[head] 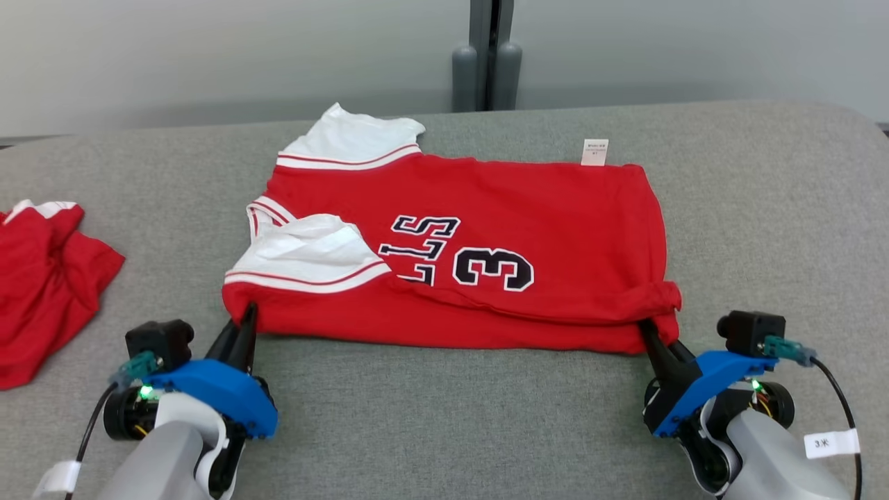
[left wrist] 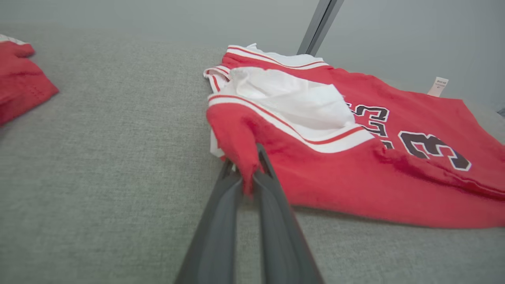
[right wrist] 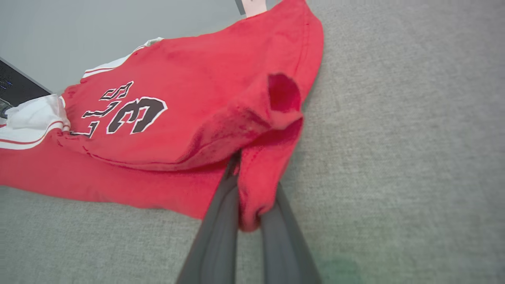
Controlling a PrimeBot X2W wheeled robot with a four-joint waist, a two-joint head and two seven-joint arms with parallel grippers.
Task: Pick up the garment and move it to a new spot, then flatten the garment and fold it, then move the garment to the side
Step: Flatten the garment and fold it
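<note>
The red jersey (head: 555, 208) lies spread on the grey worktop (head: 444, 417). The left tool (head: 246, 323) and right tool (head: 653, 337) are each clamped on a near corner — a pinch at both ends, likely so the edge lifts evenly.

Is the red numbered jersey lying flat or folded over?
Partly folded: the jersey has its near edge doubled over, a crease cutting its lettering. The left end effector and right end effector each pinch a near corner.
</note>
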